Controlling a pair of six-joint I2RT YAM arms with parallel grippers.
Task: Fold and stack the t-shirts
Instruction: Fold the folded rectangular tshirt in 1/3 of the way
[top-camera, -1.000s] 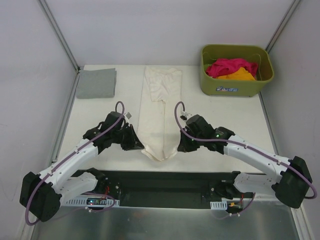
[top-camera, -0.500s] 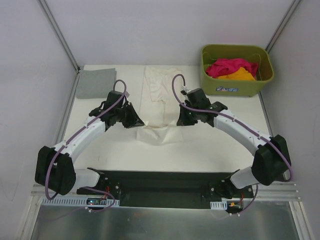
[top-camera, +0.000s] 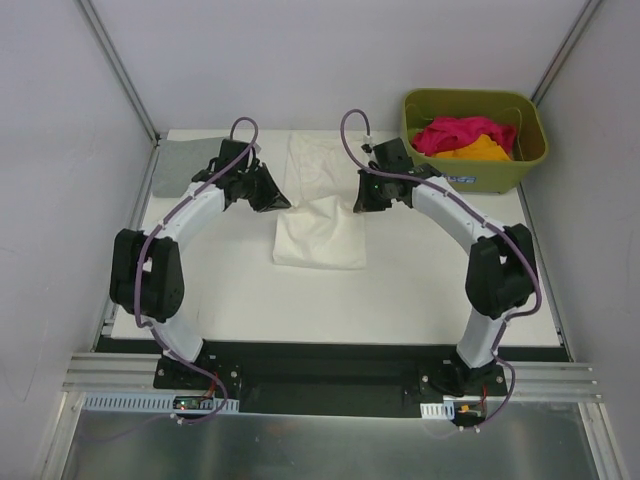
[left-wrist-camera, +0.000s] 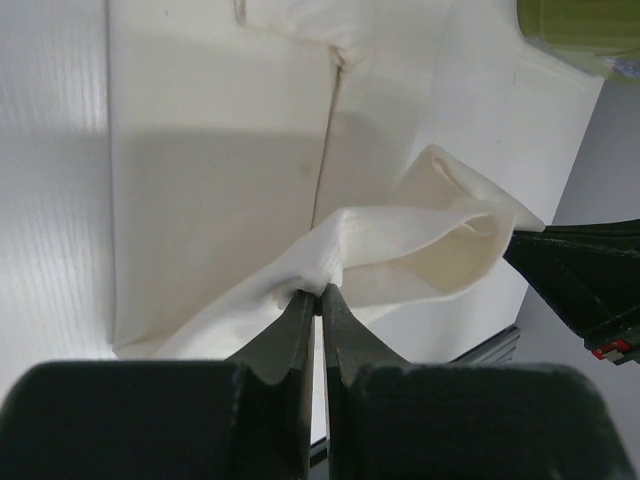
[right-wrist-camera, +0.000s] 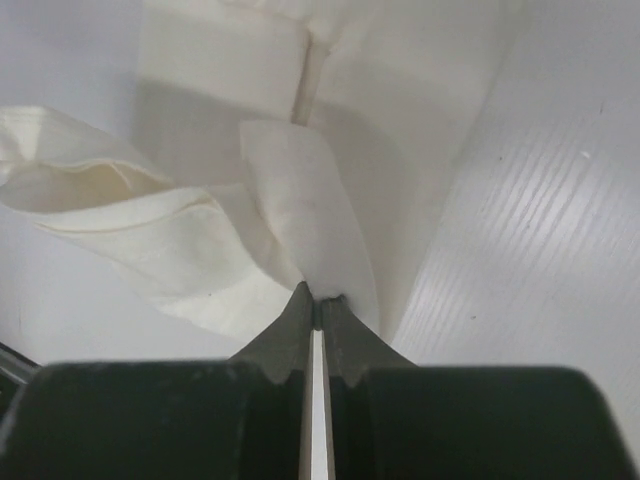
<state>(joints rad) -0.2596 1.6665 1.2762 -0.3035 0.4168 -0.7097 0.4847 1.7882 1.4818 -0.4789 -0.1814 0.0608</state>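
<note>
Both arms stretch far forward and bow inward over the table (top-camera: 450, 270), the left gripper (left-wrist-camera: 320, 298) and right gripper (right-wrist-camera: 316, 298) each pinched tight on a raised edge of the cream-white t-shirt (top-camera: 320, 238), which lies doubled mid-table.

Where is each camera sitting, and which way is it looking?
Top: high above and behind, looking down at the table, cream shirt, grey shirt and basket; left arm and right arm show.
Left wrist: on the left arm, looking along its left fingers, shut on the cream shirt.
Right wrist: on the right arm, looking along its right fingers, shut on the same shirt.
Shared: both wrist views show the shirt's lifted fold.
</note>
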